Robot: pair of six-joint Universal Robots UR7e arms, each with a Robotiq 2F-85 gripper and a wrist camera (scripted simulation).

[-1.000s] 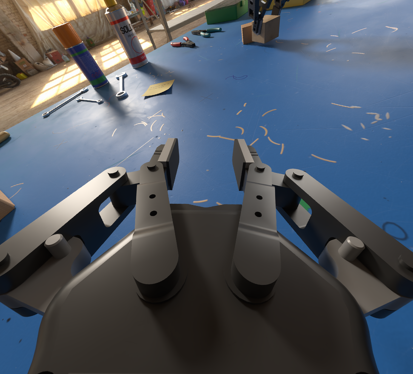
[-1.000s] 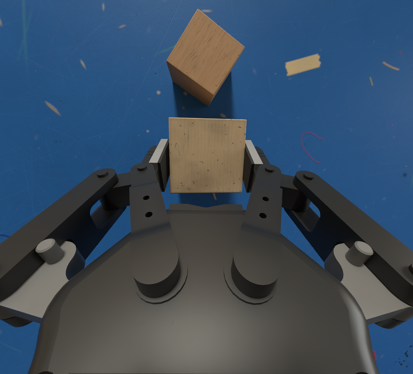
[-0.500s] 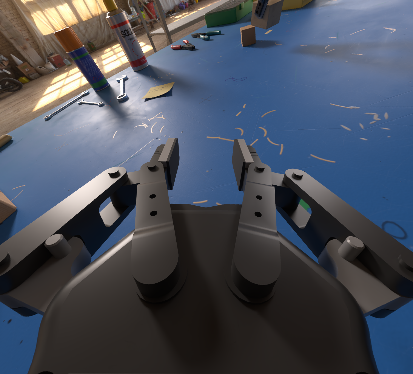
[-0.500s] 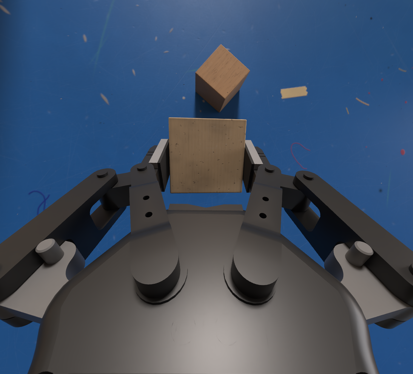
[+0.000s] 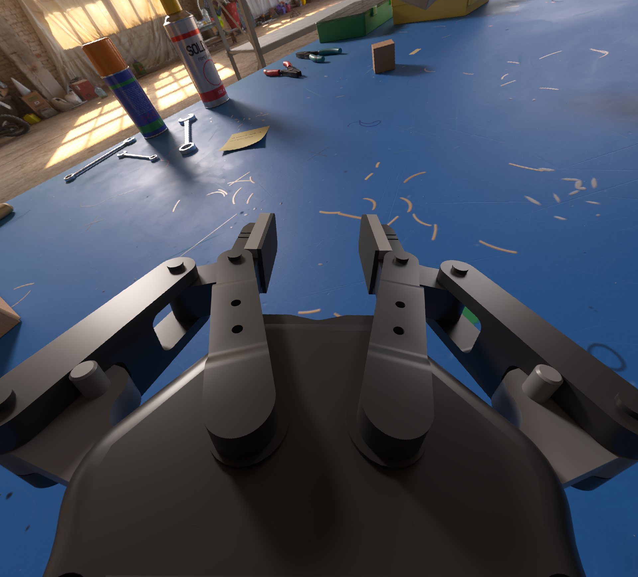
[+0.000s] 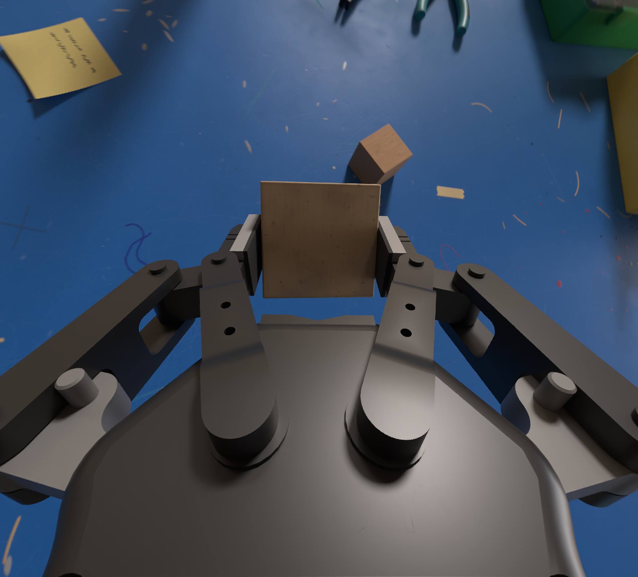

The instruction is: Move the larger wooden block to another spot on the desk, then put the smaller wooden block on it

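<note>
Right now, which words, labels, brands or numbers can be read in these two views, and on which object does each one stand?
I do not copy out writing; these things carry it:
The silver spray can with a yellow cap: large printed lettering.
The blue spray can with an orange cap: small print, blurred.
The yellow note: handwritten lines.
The larger wooden block in the right gripper and the smaller wooden block: no writing.

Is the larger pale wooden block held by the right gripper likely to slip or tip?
Probably neither: the larger pale wooden block sits square between the right gripper, whose pads press its flat sides. It looks rigid, likely light.
</note>
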